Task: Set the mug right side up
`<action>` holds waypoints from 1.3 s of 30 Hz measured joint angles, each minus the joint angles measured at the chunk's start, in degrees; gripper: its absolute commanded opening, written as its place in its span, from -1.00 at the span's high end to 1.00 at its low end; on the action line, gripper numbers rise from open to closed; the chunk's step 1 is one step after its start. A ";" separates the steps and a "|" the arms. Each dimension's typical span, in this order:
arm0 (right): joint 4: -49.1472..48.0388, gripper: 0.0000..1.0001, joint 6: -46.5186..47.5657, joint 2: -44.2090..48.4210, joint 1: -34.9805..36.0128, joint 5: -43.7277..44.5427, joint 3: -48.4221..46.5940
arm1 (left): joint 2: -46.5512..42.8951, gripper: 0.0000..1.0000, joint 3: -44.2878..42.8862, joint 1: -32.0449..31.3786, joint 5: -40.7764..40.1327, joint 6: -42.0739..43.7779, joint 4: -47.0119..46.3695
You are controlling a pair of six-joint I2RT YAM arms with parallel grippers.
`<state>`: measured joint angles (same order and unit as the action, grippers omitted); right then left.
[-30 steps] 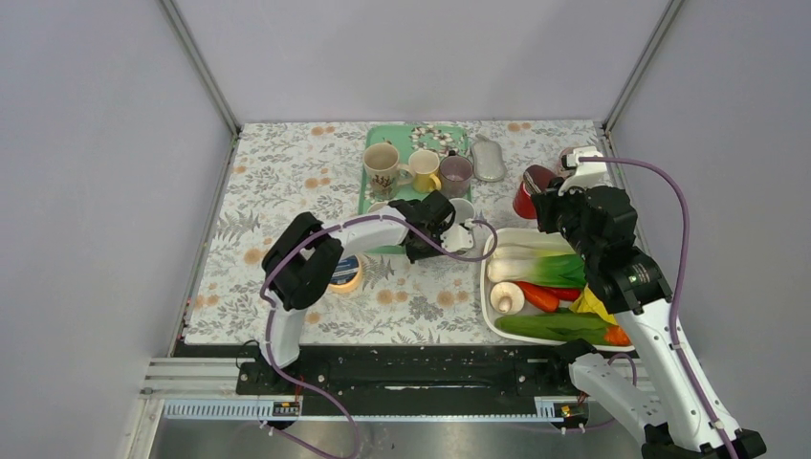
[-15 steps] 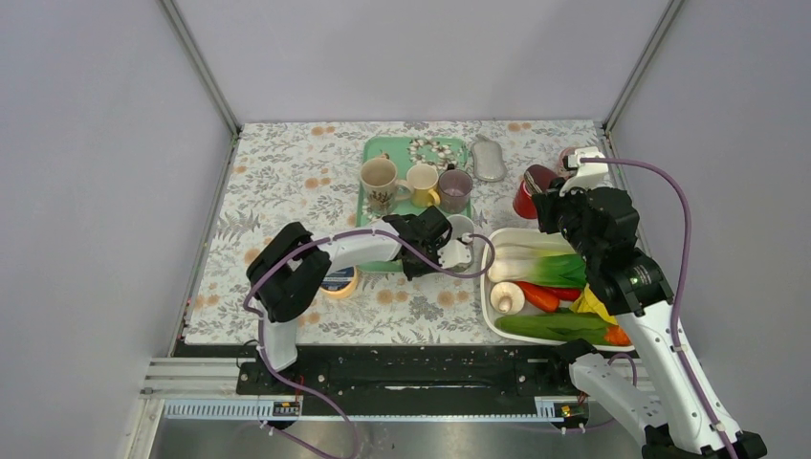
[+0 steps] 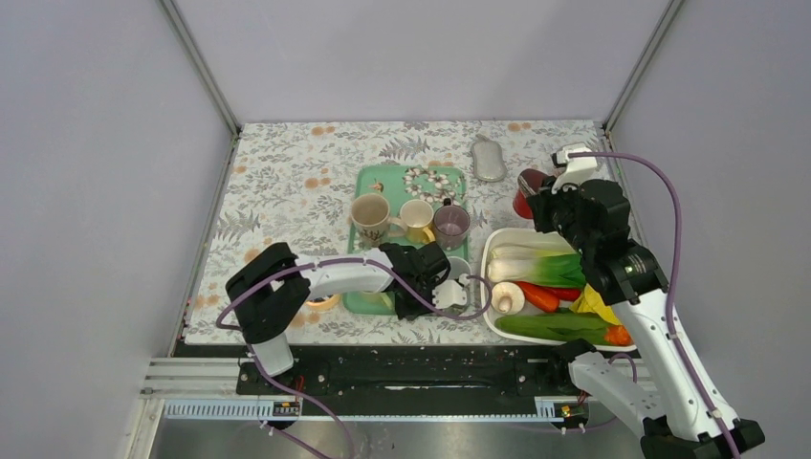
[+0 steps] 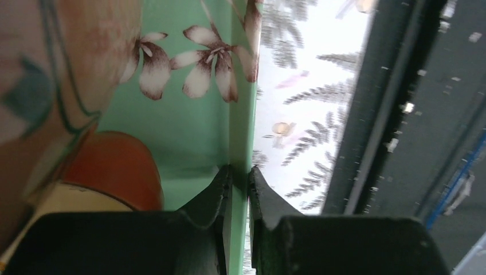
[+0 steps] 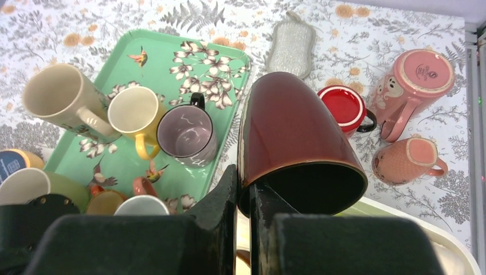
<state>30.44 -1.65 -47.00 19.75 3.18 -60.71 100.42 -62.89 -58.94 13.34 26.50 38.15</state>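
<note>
The green tray (image 3: 383, 180) is taking up the most room; the left gripper (image 4: 239, 172) is pinching its thin rim, the jaws nearly together with the edge running straight up from between them. The white dish (image 5: 424, 234) is showing almost whole just below and to the right of the right gripper (image 5: 243, 180). This claw is grasping the dark red mug (image 5: 286, 126) by its wall, one finger outside and one inside the mouth. The mug is leaning away from the fingers, its mouth opening back toward the wrist and downward, its base pointing up and away; it looks to be hanging clear of the table. A pink mug (image 5: 421, 71) is standing base up, further out and to the right of the claw. As I judge it, the pick-up is done; rolling the mouth upward, setting down and letting go are yet to come.
</note>
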 measured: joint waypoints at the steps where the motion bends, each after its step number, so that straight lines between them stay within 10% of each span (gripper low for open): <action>1: 0.42 1.00 0.37 -0.83 0.00 -0.35 -0.44 | -0.48 1.00 0.55 -0.81 0.44 -0.26 0.46; 5: 3.43 1.00 1.75 -4.42 0.00 -1.75 -3.06 | -1.70 0.98 1.95 -3.15 2.27 -1.11 1.86; 14: 10.54 1.00 5.60 -21.68 0.00 -9.35 -18.40 | -6.03 -0.19 -0.11 -3.89 5.16 -0.17 10.03; 21: 17.18 1.00 9.57 -38.05 0.00 -14.34 -33.14 | -17.27 -0.37 -9.88 -2.10 8.52 5.16 17.62; 39: 44.92 1.00 27.36 -92.02 8.98 -7.76 -85.35 | -29.11 -0.52 -15.87 44.37 21.44 3.41 17.88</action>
<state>75.35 25.71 -139.02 28.73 -4.58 -146.06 71.31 -78.76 -14.57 34.79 29.91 56.03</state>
